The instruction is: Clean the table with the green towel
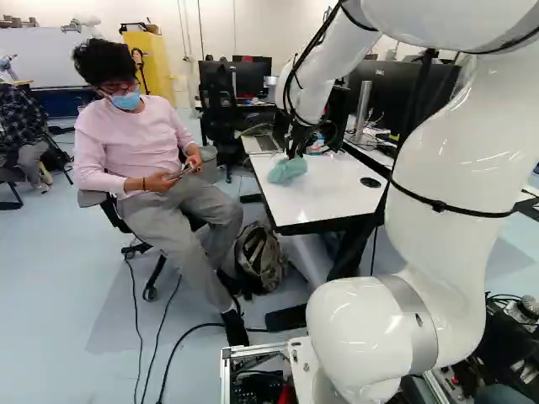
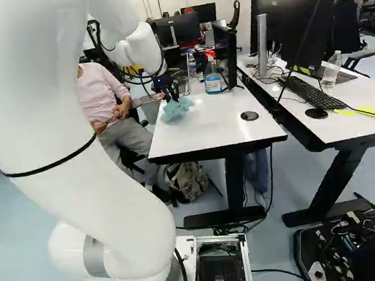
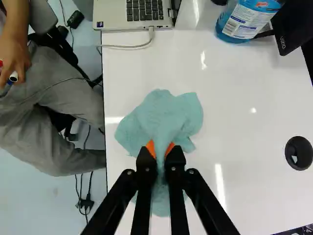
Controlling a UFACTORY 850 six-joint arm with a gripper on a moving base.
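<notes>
Green and rumpled, the towel (image 3: 164,115) is pinched between the fingers (image 3: 145,164) of the gripper (image 2: 170,97), draping onto a glossy white table (image 3: 249,147) with a laptop (image 3: 115,14) and blue bottle (image 2: 213,83).

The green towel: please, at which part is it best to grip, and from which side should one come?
Best, I think, by the bunched middle of the towel, from above, with the fingers pinching from two sides, as they do now. There the cloth gathers into a narrow ridge; its outer parts spread low on the table and look harder to pinch.
</notes>
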